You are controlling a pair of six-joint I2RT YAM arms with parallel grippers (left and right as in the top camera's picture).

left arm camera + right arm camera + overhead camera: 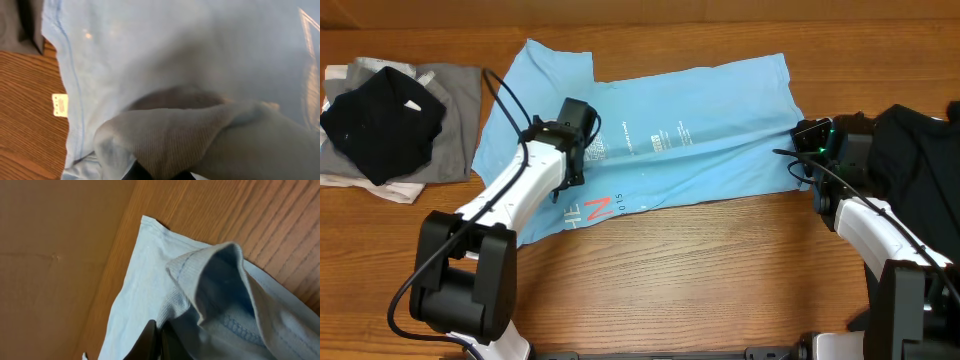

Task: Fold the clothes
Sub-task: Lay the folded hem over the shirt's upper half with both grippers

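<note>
Left gripper [570,168] and right gripper [796,155] pinch the shirt [710,110] at nine and three o'clock. Lift evenly; keep it taut.

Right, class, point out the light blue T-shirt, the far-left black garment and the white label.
light blue T-shirt [710,150], overhead view, its middle.
black garment [380,130], overhead view, its centre.
white label [60,105], left wrist view, its face.

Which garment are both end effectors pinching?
The light blue T-shirt, spread mid-table, with the left end effector and right end effector shut on it; the black garment lies untouched at far left.
</note>
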